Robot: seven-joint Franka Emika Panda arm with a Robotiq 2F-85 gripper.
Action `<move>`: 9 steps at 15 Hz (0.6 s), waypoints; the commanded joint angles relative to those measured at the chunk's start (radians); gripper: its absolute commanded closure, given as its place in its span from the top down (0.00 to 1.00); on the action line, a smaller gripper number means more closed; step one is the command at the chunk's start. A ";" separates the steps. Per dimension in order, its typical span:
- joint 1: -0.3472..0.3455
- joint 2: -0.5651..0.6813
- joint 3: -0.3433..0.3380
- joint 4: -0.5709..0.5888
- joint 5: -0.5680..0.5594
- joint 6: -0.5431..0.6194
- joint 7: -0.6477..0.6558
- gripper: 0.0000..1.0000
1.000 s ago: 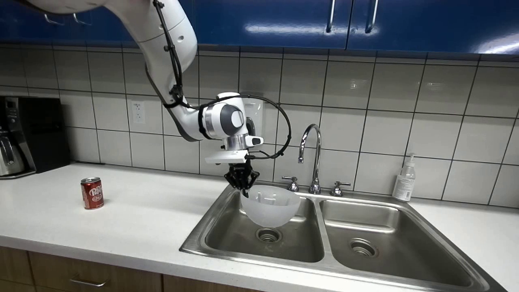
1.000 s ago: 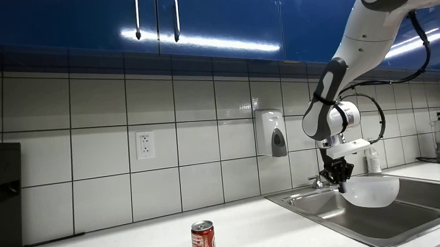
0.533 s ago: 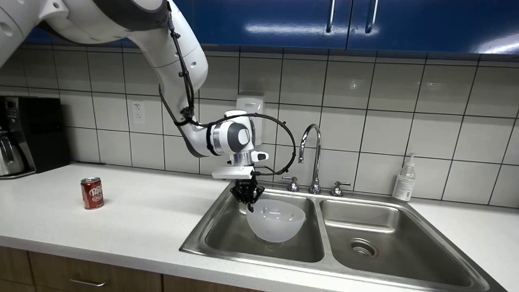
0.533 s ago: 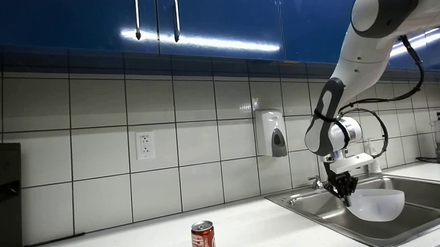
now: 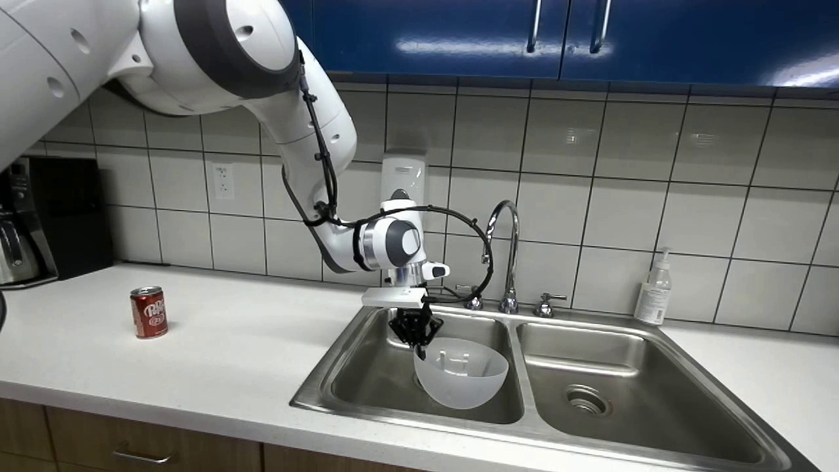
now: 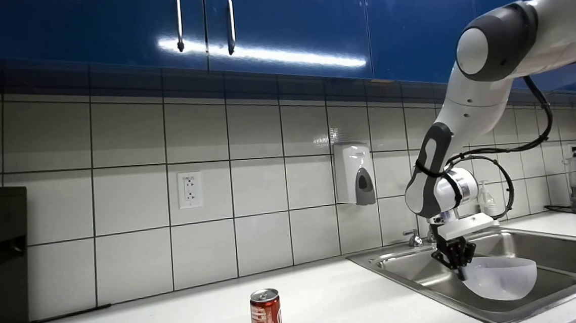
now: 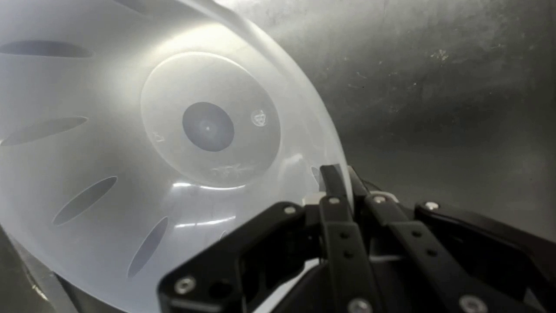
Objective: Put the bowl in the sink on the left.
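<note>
Under the front edge of the bench (image 5: pixel 229 367), see wooden drawers (image 5: pixel 157 429). Just behind that edge, find a steel sink (image 5: pixel 316 393). See the bowl (image 5: pixel 459 387), cloudy white, mouth up and low at the left basin (image 5: pixel 360 387) in an exterior view; cannot tell whether set down on the basin floor or held clear of it. Held by the rim in the gripper (image 7: pixel 346 184), clamped with one jaw inside the bowl, one outside and the rim pinched between. In the right basin (image 5: pixel 655 413), note a drain (image 5: pixel 588 400). Left of the sink, between the front and back edges of the bench, find a red can (image 5: pixel 149 313), upright and well apart from the bowl. At the back edge behind the sink, see a curved tap (image 5: pixel 513 255) beside a handle (image 5: pixel 546 307), then farther right a pump bottle (image 5: pixel 653 295). Near the back edge toward the left end, find a black coffee maker (image 5: pixel 72 216). Above the back edge, see blue cupboards (image 5: pixel 432 26). Past that edge, find a tiled wall (image 6: pixel 131 198) with a soap dispenser (image 6: pixel 352 169).
</note>
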 commanded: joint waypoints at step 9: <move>0.009 0.145 0.008 0.162 0.065 -0.017 0.039 0.01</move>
